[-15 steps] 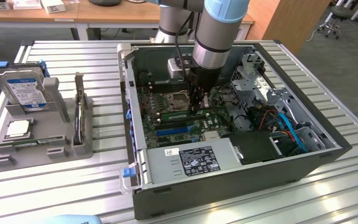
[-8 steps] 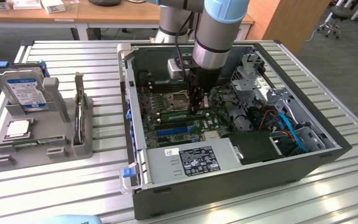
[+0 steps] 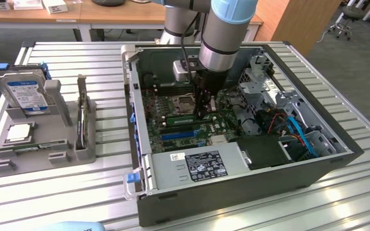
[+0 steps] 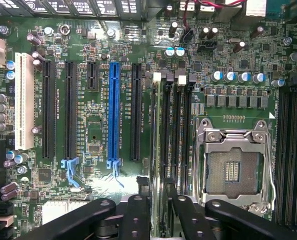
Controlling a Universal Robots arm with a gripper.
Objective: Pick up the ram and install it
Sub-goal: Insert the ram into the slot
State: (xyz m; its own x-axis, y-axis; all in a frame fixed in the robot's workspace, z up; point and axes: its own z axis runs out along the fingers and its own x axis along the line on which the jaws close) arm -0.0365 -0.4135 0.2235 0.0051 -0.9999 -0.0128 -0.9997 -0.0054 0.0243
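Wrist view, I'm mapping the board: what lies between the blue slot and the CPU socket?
In the wrist view, a long black slot sits beside the blue slot, then narrow memory slots by the CPU socket.

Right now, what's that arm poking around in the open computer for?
The robot arm's gripper is reaching down into the open computer case, right over the motherboard beside the empty CPU socket. A ram stick stands on edge in a memory slot between its open fingers. A hard drive waits in the grey parts holder outside.

Open computer case (image 3: 236, 183): drive cage (image 3: 271, 91) and cables (image 3: 297, 130) crowd the exterior view's right; motherboard (image 4: 93, 125) lies unobstructed beside the claw (image 4: 158, 210).
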